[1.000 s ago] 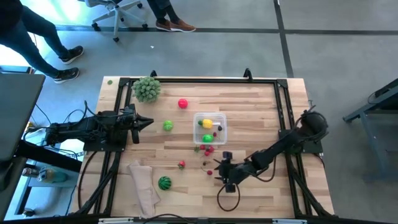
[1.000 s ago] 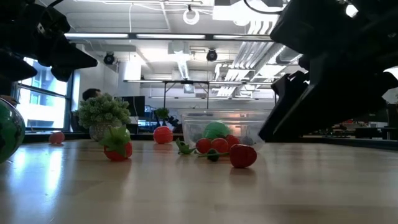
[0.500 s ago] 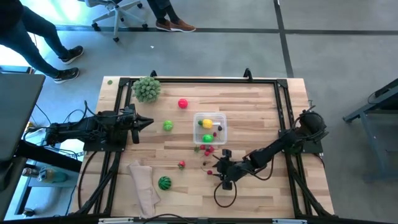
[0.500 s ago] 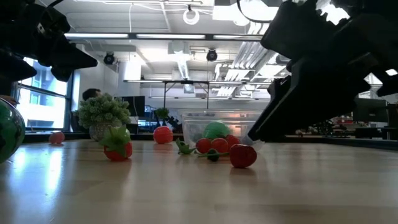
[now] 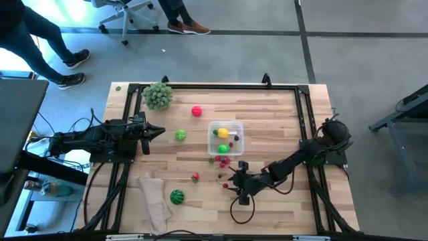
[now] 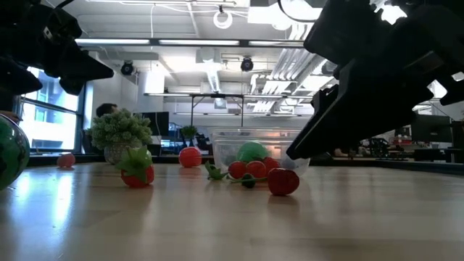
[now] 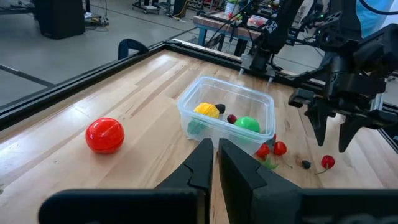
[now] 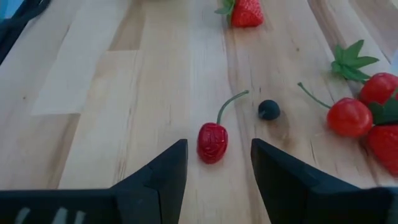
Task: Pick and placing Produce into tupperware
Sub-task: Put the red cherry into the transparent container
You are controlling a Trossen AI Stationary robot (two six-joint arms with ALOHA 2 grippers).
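Red cherry between parted right jaws, wrist view only; left jaws together.

- In the low view the watermelon ball is cut off by the picture's edge.
- The right arm hides part of the tupperware there.
- The strawberry is cut off in the right wrist view.
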